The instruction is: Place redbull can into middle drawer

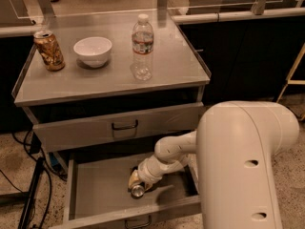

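Observation:
The middle drawer [95,192] is pulled open below the cabinet top, and its grey inside shows. My gripper [135,182] reaches down into it from the right, near the drawer's middle. It is shut on the redbull can [138,190]. The can is tilted, with its silver top facing up and forward, low over the drawer floor. I cannot tell if the can touches the floor. The can's body is mostly hidden by the gripper.
The drawer front above [124,125] is shut. On the cabinet top stand a brown-gold can [49,50], a white bowl [93,50] and a water bottle [142,46]. My big white arm body [243,166] fills the lower right. Cables [28,194] lie on the floor at the left.

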